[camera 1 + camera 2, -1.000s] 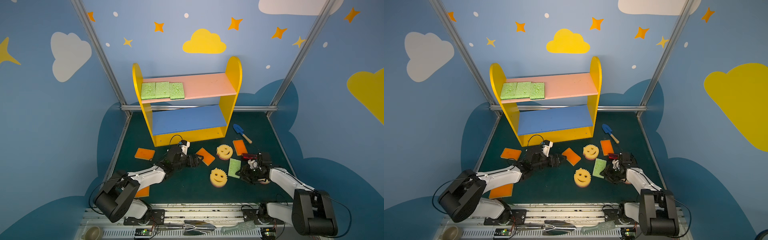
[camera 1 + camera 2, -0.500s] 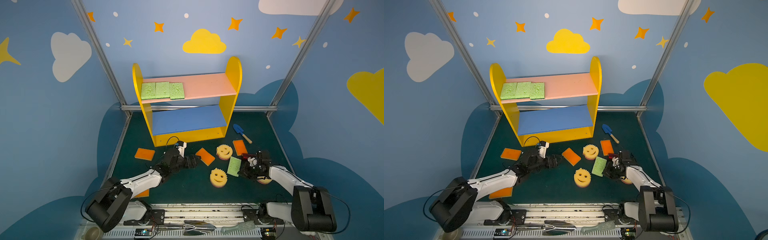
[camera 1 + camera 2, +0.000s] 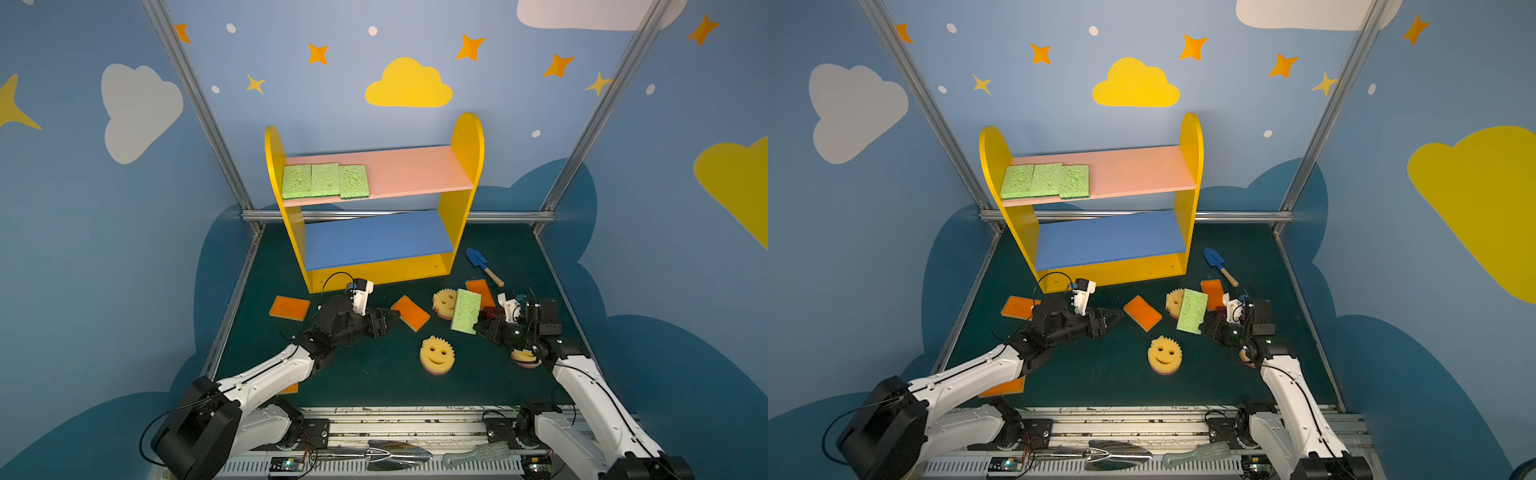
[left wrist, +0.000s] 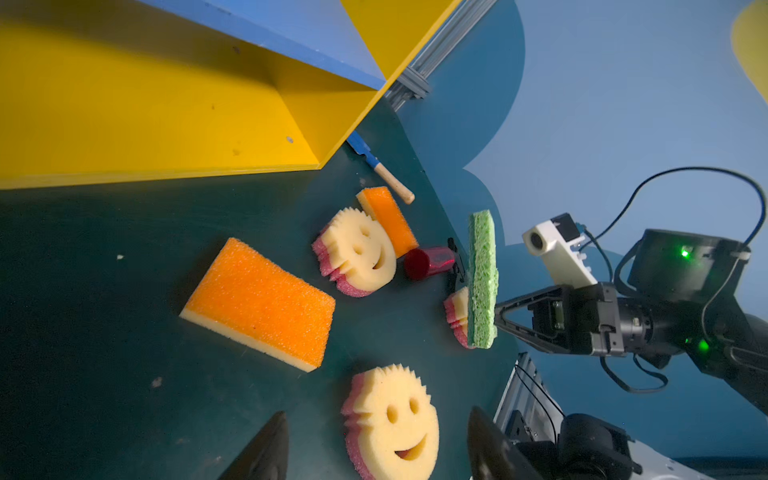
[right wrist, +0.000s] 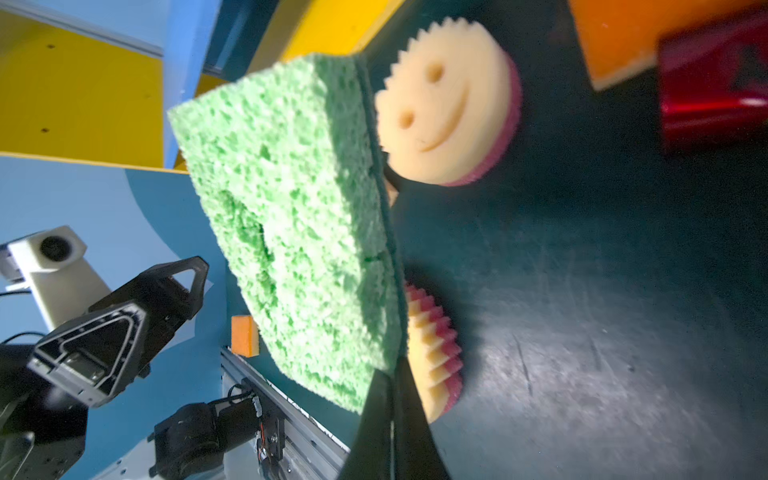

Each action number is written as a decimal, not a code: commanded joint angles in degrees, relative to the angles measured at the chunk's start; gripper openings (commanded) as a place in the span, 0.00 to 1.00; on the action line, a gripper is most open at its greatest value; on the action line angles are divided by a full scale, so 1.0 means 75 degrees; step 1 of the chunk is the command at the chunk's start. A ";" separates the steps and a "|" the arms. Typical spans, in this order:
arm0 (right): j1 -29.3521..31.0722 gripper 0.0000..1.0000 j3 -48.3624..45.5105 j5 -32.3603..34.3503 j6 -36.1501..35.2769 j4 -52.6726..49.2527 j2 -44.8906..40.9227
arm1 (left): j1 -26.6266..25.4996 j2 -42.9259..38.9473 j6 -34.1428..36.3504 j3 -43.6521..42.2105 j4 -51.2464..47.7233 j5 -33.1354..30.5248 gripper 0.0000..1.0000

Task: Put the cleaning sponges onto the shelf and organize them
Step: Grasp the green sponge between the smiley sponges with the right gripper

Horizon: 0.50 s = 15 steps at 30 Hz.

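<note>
Now | right jaws: pinched on green sponge point(image 3: 465, 311) | left jaws: parted, empty, near orange sponge point(image 3: 410, 312)

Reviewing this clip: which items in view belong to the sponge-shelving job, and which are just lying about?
Part of the job:
- shelf
- three green sponges already on it
- green sponge clamped in the right gripper
- loose orange sponges
- smiley sponges

Just lying about:
- blue toy shovel
- red cylinder
- metal trowel
- pale green brush
</note>
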 commanded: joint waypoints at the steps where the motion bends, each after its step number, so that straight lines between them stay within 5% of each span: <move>1: 0.0433 0.00 0.0511 -0.0150 0.0225 0.0735 0.0113 | -0.0051 -0.0084 0.0141 0.0247 0.0144 0.0417 0.68; 8: 0.1151 0.00 0.1294 -0.0215 0.0484 0.1196 0.1141 | -0.0410 0.0182 0.0281 0.0596 0.0494 0.0540 0.87; 15: 0.1861 0.00 0.1751 -0.0155 0.0647 0.1863 0.2082 | -0.0568 0.0442 0.0487 0.0952 0.0529 0.0631 0.85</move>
